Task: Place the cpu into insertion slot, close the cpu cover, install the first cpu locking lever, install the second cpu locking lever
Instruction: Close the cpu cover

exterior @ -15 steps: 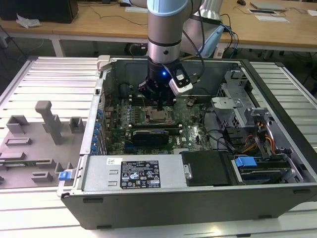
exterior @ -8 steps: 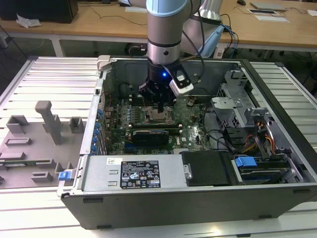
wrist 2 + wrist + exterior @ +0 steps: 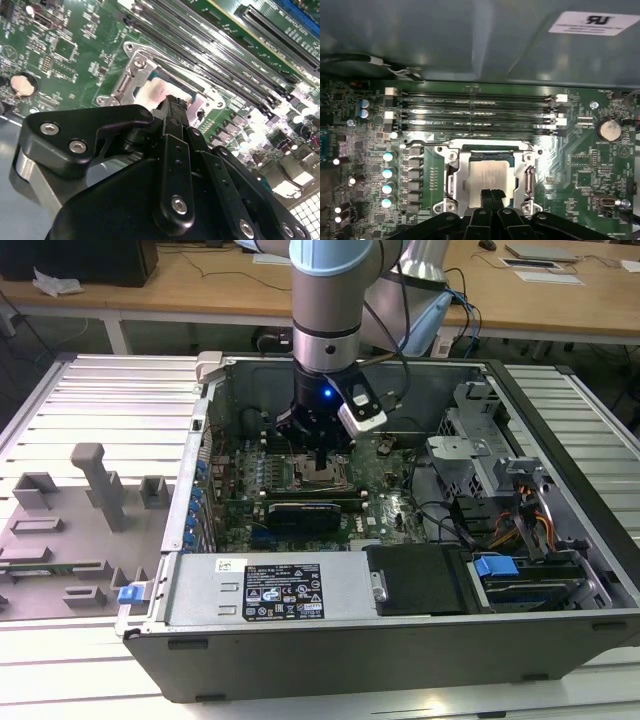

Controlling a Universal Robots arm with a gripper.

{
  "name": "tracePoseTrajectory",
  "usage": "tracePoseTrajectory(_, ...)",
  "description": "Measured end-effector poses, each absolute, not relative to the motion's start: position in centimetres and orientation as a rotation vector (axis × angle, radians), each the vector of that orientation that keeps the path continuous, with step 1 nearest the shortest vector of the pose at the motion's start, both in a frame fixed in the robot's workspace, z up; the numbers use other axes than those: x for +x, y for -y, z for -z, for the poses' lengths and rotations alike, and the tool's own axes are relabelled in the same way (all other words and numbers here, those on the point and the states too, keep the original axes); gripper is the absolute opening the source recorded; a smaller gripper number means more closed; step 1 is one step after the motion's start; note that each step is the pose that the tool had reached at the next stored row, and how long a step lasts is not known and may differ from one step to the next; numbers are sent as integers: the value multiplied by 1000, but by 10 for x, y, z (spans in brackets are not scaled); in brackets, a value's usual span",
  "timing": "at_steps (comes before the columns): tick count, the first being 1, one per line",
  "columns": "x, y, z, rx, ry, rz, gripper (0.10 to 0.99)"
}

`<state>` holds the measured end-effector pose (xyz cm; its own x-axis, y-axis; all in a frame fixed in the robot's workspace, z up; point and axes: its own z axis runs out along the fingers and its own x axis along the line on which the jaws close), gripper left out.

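1. Tool [image 3: 320, 465] reaches down into the open case [image 3: 350, 650] on the worktop [image 3: 90, 390]; in the exterior view you see it right over the board's [image 3: 395, 508] middle.
2. In the first wrist view, your tool's [image 3: 490, 192] fingers are pressed together with nothing between them, tips at one edge of the cpu [image 3: 489, 172].
3. The cpu lies flat inside the slot [image 3: 452, 177], pale top up, with the metal rim around it.
4. In the second wrist view you find the tool [image 3: 172, 102] tip just over the cpu's [image 3: 159, 91] pale top.
5. Memory slots [image 3: 475, 112] run just beside the slot on the green board.
6. Grey fixtures [image 3: 100, 480] stand on the worktop, well apart from the tool.
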<state>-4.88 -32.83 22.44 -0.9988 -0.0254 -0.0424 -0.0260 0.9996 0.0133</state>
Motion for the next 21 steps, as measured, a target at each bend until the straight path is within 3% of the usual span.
tracePoseTrajectory(21, -72, 328, -204, -93, -3098, -41, 106)
